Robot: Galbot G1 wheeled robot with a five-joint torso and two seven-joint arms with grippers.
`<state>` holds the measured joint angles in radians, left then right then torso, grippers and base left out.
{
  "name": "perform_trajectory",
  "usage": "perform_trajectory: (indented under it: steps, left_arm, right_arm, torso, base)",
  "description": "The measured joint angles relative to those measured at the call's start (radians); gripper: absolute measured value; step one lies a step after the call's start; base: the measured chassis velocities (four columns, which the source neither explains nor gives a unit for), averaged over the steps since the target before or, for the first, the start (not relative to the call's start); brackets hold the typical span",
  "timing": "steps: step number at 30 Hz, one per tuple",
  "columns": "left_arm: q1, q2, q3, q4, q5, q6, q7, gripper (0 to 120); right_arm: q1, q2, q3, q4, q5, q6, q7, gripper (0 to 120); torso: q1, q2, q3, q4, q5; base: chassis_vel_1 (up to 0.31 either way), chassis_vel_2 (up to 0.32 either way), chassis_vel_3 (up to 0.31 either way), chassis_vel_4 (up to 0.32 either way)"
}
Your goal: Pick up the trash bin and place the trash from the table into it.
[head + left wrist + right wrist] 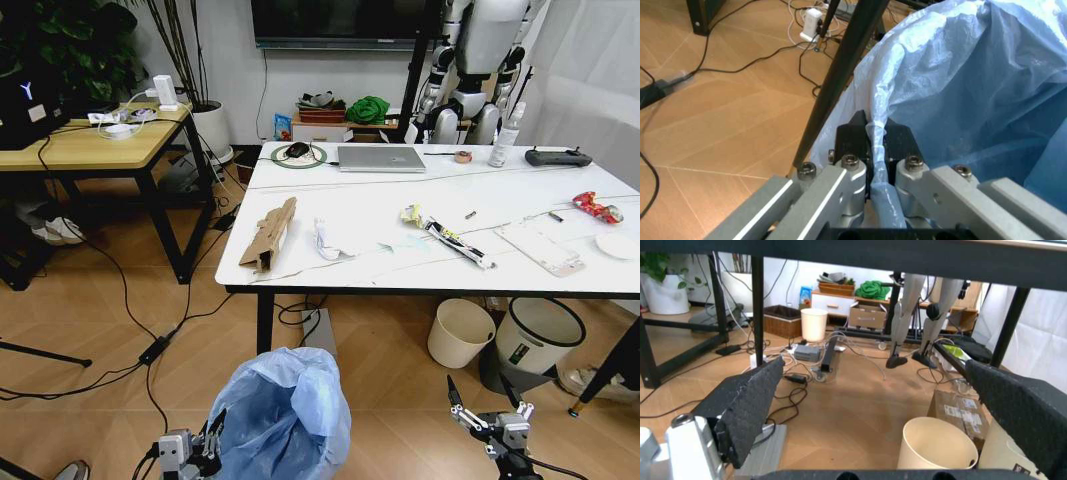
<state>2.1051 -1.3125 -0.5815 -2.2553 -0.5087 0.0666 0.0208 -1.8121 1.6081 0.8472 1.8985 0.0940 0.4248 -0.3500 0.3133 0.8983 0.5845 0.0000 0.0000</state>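
Low on the floor, the left gripper [873,137] pinches the trash bin [285,415] by its blue bag rim; the right gripper [485,405] hangs spread wide, apparently empty. Beyond, a cream bin [460,332] stands under the table [400,270], where a cardboard strip [270,235] lies.

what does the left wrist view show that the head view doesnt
Left wrist view alone: the left gripper's black fingers are shut on a bunched fold of the trash bin liner at its rim.

Head view alone: the table with the trash on it, including the cardboard strip, the crumpled white paper and the crushed red can; also the right gripper, open and low in front of the table.

Both: the blue-lined trash bin, the left gripper at its rim, and the wooden floor.
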Motion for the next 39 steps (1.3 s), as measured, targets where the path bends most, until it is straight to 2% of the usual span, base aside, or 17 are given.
perform_trajectory:
  steps: [12, 20, 31, 39]
  left_arm:
    - [0.0, -0.003, 0.004, 0.001, -0.009, 0.012, -0.005, 0]
    - [0.035, 0.031, 0.002, 0.008, -0.017, 0.019, -0.004, 0]
    - [0.02, -0.002, 0.016, 0.007, 0.01, 0.013, -0.008, 0]
    - [0.026, -0.026, 0.032, 0.003, 0.024, 0.006, -0.023, 0]
  right_arm:
    - [0.013, 0.0, 0.004, -0.002, -0.002, -0.009, 0.002, 100]
    - [0.02, 0.0, 0.013, 0.01, -0.001, -0.01, 0.016, 100]
    - [0.01, 0.0, -0.009, 0.004, -0.033, 0.02, 0.03, 100]
    - [0.007, 0.0, -0.034, 0.015, -0.027, -0.006, 0.073, 100]
  torso:
    - [0.023, 0.054, 0.031, 0.0, 0.0]
    - [0.044, 0.101, 0.057, 0.0001, 0.0]
    - [0.067, 0.157, 0.09, 0.0, 0.0]
    - [0.085, 0.197, 0.112, 0.0001, 0.0]
  base:
    - [0.0, 0.0, 0.0, 0.0]
    - [0.0, 0.0, 0.0, 0.0]
    - [0.0, 0.0, 0.0, 0.0]
    - [0.0, 0.0, 0.0, 0.0]
